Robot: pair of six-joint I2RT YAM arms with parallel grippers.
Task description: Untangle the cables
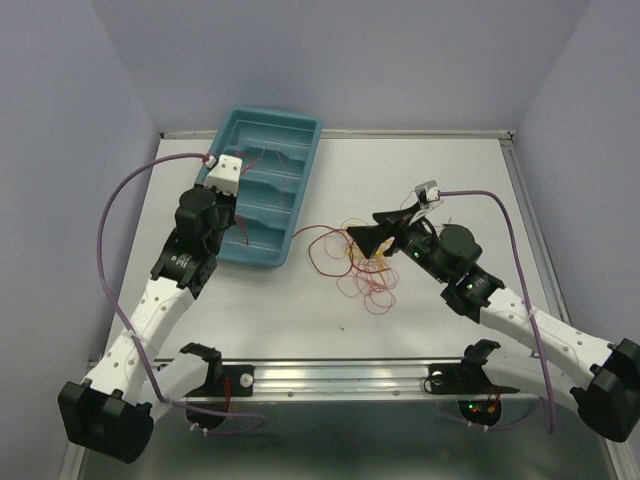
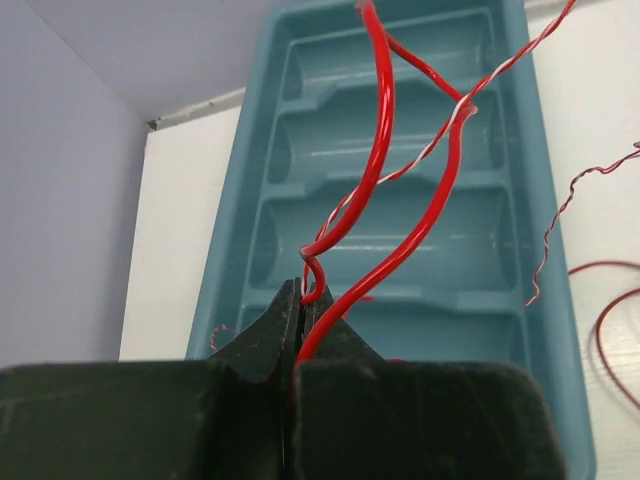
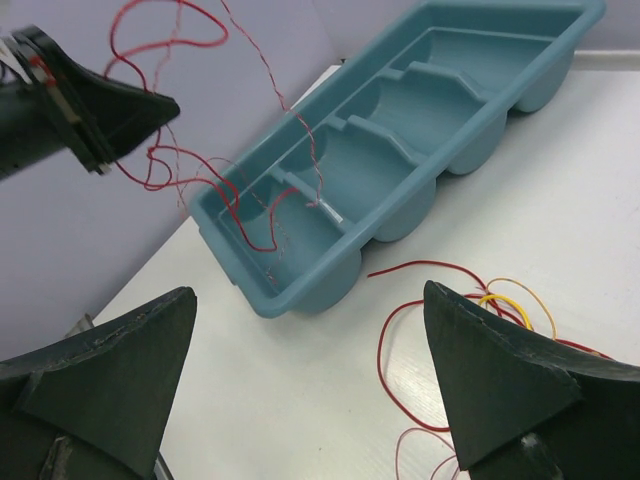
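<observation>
These cables (image 2: pixel 386 130) look featherlight, springy and curly, so I expect them to snag on each other and slide out of a loose pinch. I'd take 1 strand at a free loop, not at a crossing.

My left gripper (image 2: pixel 300 300) is clenched on red strands above the tray (image 2: pixel 560 300), which sits at 10 o'clock from the table centre. They rise toward 12 o'clock in its wrist view, with a thin red-and-white twisted wire crossing them.

The main tangle (image 1: pixel 368 272), red with some yellow (image 3: pixel 510 297), lies near the centre. My right gripper (image 3: pixel 308 300) hangs released at its 11 o'clock edge, holding nothing.

I can't count the strands inside the left pinch. From above, the crossings are too fine to trace, and the right wrist view cuts the pile off at 5 o'clock.
</observation>
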